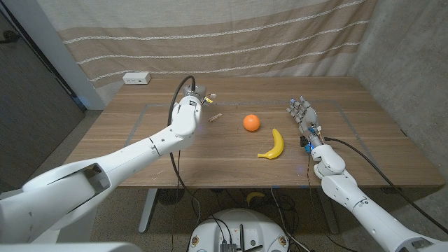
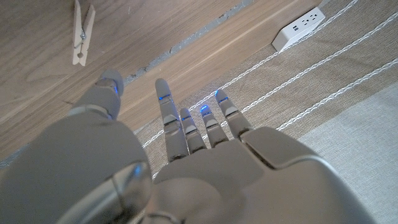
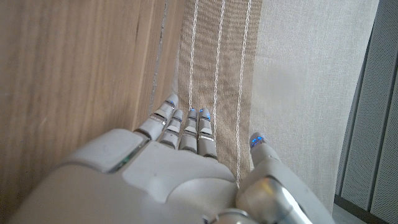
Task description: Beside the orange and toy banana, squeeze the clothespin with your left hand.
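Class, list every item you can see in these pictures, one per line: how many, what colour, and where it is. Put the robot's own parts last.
clothespin: one, pale wood, on the table beside the left hand
orange: one, orange, mid-table
toy banana: one, yellow, just right of the orange
power strip: one, white, far left edge of the table
table: one, brown wood
curtain: one, beige with white stripes, behind the table
left hand: one, grey, fingers apart, holding nothing
right hand: one, grey, fingers apart, holding nothing

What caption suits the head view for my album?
Left hand open near a clothespin, beside an orange and toy banana.
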Available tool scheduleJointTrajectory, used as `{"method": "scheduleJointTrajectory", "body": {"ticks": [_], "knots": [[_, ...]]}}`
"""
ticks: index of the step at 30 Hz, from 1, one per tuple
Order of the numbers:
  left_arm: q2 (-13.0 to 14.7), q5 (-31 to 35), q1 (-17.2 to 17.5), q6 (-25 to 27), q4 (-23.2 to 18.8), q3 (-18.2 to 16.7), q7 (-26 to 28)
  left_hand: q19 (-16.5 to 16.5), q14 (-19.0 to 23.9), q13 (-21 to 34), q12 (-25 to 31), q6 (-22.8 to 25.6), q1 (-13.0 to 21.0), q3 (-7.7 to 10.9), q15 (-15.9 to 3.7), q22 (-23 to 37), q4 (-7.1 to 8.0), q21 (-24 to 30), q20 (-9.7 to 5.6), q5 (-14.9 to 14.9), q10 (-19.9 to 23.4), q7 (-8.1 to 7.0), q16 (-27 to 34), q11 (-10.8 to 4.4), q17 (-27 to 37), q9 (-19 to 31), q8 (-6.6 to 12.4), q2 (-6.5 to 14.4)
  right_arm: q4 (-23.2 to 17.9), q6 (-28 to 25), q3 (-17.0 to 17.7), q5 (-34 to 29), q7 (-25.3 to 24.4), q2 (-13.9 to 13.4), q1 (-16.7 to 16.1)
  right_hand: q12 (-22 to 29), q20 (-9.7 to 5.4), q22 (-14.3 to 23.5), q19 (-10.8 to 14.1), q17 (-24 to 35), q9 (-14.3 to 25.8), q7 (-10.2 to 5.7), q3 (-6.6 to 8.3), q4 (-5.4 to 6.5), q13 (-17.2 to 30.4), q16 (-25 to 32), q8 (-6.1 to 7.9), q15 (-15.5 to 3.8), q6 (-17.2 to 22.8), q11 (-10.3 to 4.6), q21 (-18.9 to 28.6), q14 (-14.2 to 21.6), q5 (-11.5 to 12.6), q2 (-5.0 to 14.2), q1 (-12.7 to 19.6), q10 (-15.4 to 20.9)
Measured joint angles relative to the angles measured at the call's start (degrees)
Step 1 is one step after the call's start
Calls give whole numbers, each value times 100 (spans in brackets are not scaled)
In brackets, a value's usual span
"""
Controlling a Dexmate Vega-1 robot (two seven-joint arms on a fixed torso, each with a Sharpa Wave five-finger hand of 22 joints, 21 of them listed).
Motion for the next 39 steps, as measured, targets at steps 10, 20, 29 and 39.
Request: {"method": "scheduleJointTrajectory", "body": {"ticks": [10,20,29,39], "knots": [[-67,43,13,-17,105,29,-28,0,0,0,0,53,21,0,0,0,0,0,0,-1,0,-10,0,0,0,0,0,21,-11,5,29,35,19,-21,-43,0,0,0,0,0,0,0,25,-25,0,0,-23,0,0,0,0,0,0,0,0,0],[-151,81,-6,-22,252,110,-84,0,0,0,1,52,66,-49,0,0,1,0,0,-1,0,-9,0,0,0,8,0,66,25,40,48,69,75,-22,-44,0,0,0,0,0,0,0,25,-24,0,0,-23,0,0,0,0,0,0,0,0,0],[-220,69,-31,-53,394,156,-68,30,0,0,1,52,66,-49,0,0,1,0,-31,-1,0,-9,0,0,0,27,0,66,85,44,50,83,120,-23,5,0,0,0,0,0,0,0,25,-24,0,0,-23,0,-1,0,0,0,0,0,0,0],[-326,-35,-117,-103,624,243,-21,30,30,0,1,52,65,-83,31,0,2,0,-30,-1,-1,-9,0,0,0,26,1,128,128,12,50,94,136,-25,48,0,0,0,0,0,0,0,5,-44,0,0,-23,0,-1,10,0,0,0,0,0,53]]}}
